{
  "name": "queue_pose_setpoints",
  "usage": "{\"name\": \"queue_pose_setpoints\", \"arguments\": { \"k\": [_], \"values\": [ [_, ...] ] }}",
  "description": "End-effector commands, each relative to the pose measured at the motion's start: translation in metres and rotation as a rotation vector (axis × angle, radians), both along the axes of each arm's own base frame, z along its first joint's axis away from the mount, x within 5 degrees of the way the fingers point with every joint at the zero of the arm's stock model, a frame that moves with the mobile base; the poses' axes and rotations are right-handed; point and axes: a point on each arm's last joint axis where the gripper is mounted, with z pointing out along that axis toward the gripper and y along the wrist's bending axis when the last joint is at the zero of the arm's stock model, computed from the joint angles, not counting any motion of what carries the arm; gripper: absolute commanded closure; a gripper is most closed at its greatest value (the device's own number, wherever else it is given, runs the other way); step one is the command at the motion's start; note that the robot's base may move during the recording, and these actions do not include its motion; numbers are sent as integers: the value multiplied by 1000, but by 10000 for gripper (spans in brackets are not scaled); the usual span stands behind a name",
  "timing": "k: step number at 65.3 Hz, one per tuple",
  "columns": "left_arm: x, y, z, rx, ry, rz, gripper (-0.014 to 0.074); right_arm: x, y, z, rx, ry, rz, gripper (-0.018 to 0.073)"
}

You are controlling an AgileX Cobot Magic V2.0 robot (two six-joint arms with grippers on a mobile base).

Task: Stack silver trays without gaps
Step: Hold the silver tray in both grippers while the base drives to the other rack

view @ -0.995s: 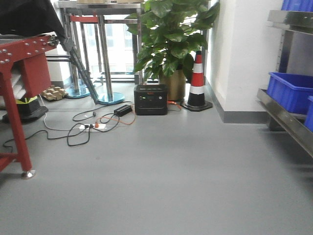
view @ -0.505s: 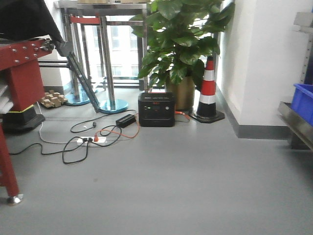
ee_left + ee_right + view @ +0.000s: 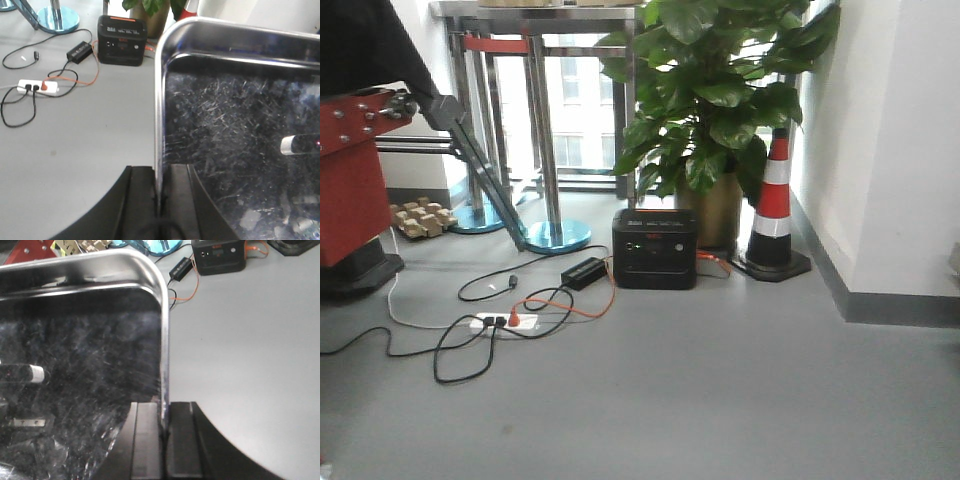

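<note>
Left wrist-mounted view: the left gripper pinches the left rim of a silver tray, with one dark finger outside the wall and the other inside the pan. The tray fills the right half of the view and hangs above the grey floor; its scratched bottom mirrors a small white shape. Beyond its rounded corner lie a black power station, a black adapter and a white power strip with looping black cables.

Right wrist-mounted view: the right gripper is closed on the right rim of the silver tray in the same manner, one finger on each side of the thin wall. The pan extends to the left and is likewise held clear of the floor. Both views show one tray.

Exterior front-facing view: neither tray nor grippers appear. The power station stands on the floor before a potted plant, with a red-and-white traffic cone just beside the pot near the white wall. Chrome stanchions stand at the window, and a red frame occupies the left edge
</note>
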Motion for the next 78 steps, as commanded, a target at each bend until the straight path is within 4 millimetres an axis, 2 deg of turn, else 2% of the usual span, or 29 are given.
{"name": "queue_pose_setpoints", "arguments": {
  "k": [1, 78],
  "values": [
    [-3, 14, 9, 72, -61, 56, 613, -2, -14, 8, -71, -52, -56, 637],
    [-2, 15, 10, 89, -73, 65, 613, -2, -14, 8, -68, -53, -55, 637]
  ]
}}
